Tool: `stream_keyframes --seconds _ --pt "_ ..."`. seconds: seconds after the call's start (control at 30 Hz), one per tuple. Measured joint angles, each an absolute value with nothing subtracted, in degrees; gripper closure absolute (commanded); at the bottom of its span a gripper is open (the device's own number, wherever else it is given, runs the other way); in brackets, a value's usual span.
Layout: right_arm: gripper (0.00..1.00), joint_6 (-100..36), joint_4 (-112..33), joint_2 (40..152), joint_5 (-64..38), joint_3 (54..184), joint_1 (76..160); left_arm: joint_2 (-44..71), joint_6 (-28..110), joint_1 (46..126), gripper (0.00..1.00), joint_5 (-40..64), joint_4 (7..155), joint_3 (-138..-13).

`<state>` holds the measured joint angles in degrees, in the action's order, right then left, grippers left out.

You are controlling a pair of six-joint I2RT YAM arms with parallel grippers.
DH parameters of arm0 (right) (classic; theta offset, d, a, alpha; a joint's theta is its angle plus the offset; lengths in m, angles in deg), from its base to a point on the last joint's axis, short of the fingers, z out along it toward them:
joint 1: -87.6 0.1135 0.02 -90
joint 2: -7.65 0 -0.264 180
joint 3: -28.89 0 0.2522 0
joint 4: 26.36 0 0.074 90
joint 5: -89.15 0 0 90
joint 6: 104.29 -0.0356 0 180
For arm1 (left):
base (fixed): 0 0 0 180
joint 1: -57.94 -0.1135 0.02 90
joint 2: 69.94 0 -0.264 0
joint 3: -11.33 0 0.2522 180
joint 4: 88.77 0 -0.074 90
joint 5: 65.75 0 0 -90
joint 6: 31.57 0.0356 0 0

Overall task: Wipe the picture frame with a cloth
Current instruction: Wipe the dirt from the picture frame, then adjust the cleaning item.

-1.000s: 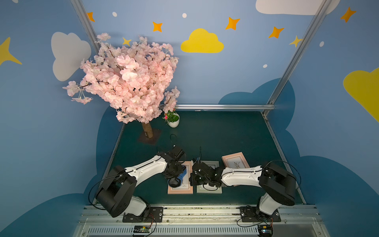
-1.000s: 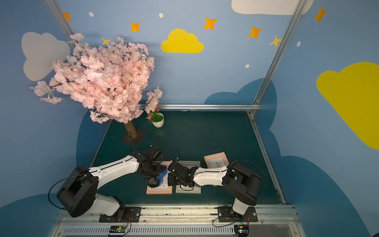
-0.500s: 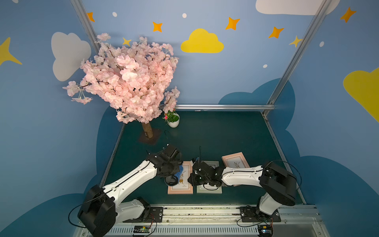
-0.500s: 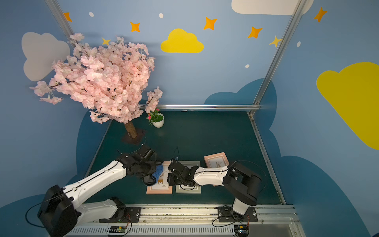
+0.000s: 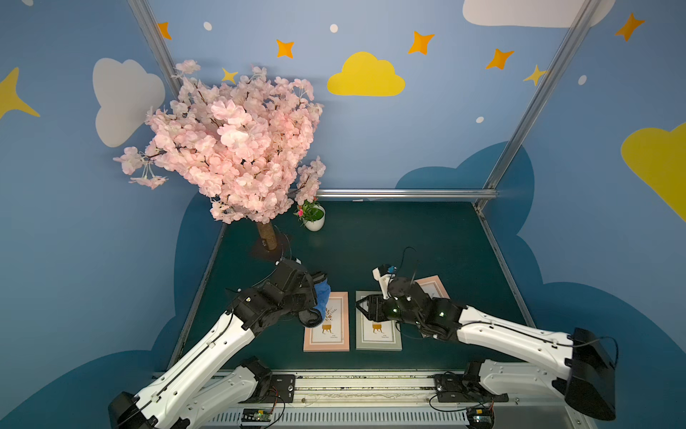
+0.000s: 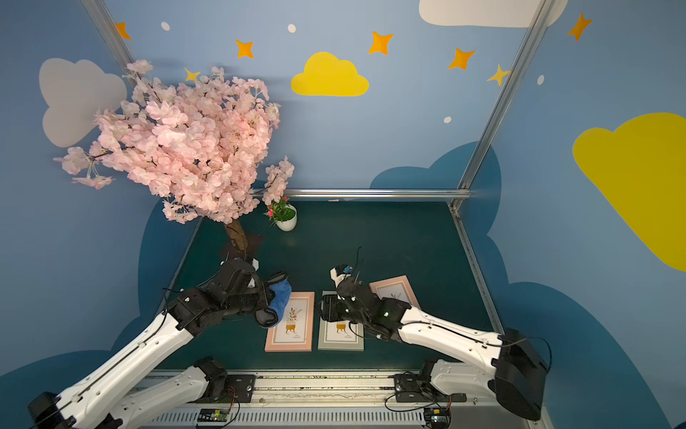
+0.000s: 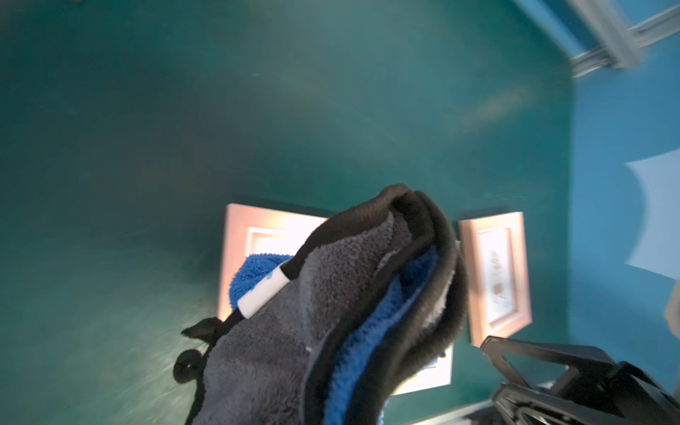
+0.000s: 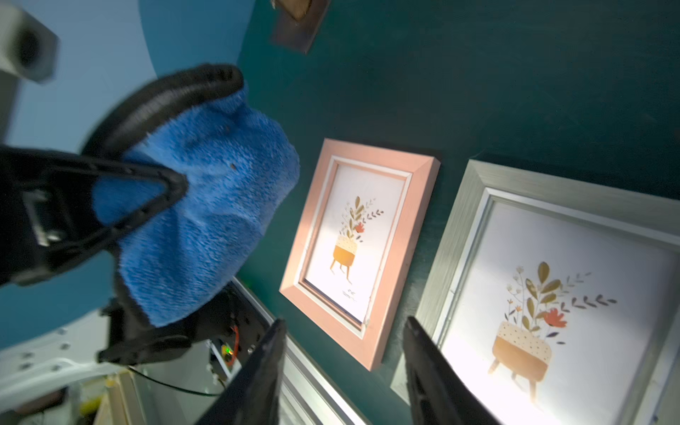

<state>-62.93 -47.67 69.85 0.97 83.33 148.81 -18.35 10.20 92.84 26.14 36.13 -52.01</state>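
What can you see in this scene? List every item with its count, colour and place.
cloth: one, blue with dark grey reverse, in the left claw
pink frames: two, pink, one flat at front centre, another further right, partly covered
silver frame: one, silver-grey, flat beside the front pink one
blossom tree: one, pink, back left
potted plant: one, green in a white pot, beside the tree
table: one, dark green
left claw: one, black, shut on the cloth
right claw: one, black, open over the silver frame
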Motion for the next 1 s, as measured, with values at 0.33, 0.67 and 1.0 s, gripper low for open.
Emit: stream_keyframes --seconds 0.33,0.67,1.0 --pt "0.07 -67.3 -47.6 46.1 7.3 76.0 147.0 -16.3 4.9 95.3 0.97 15.1 60.3 -48.3" --pt "0.05 -74.3 -39.9 43.7 2.7 73.7 140.2 -7.9 -1.3 101.3 0.97 9.5 81.7 -48.3" --pt "0.06 -82.7 -26.5 50.4 -9.5 70.4 129.2 -2.6 -5.9 103.4 0.97 8.5 93.4 -48.3"
